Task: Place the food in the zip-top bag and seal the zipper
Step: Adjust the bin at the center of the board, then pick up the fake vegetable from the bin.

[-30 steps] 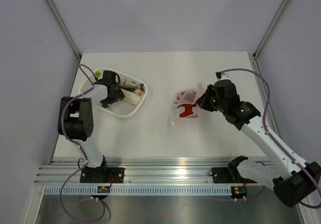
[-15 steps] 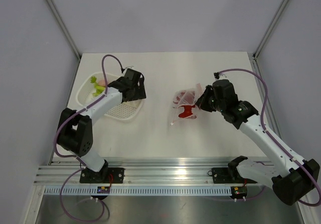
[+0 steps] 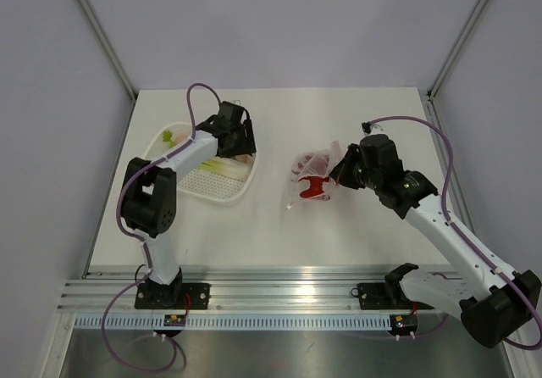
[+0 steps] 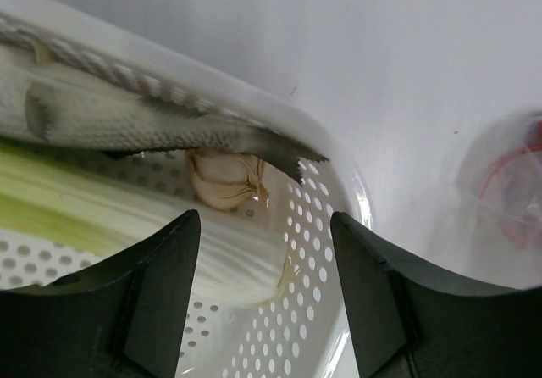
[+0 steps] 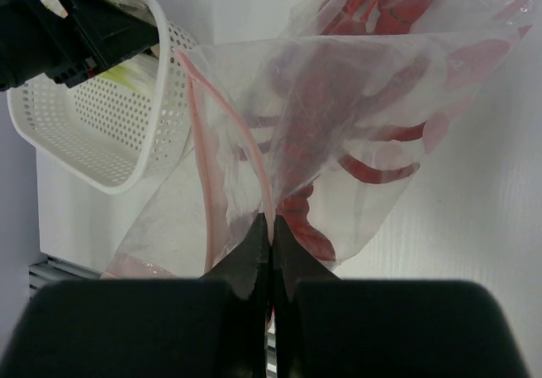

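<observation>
At the near edge of the table (image 3: 279, 234), both arms rise from their bases and reach away from the camera.

The right gripper (image 5: 269, 234) is on the right half of the table. Its fingers are pressed together on the mouth edge of the zip-top bag (image 5: 339, 98). In the right wrist view, the zipper (image 5: 207, 166) shows as two thin pink-red lines that are apart near the fingertips and come together at the far end. The mouth is therefore unsealed along that stretch. The red lobster (image 5: 322, 115) lies inside the clear plastic, with its claws at the end away from the fingers. From above, the bag sits between the right gripper and the white perforated basket (image 3: 224, 198) and is well apart from the basket.

The basket lies on the left half of the table. The left gripper (image 4: 262, 225) hangs over its right end with the jaws apart and nothing between them. Below the jaws in the left wrist view are three things:
- The pale green leafy vegetable (image 4: 102, 208) lies along the basket floor.
- The grey fish (image 4: 152, 128) lies alongside the vegetable, close to the far wall.
- A small peach round piece (image 4: 224, 179) is tucked under the fish's tail.

Further back, at the basket's far left corner, a bright green leafy tip (image 3: 169, 136) shows in the top view.
</observation>
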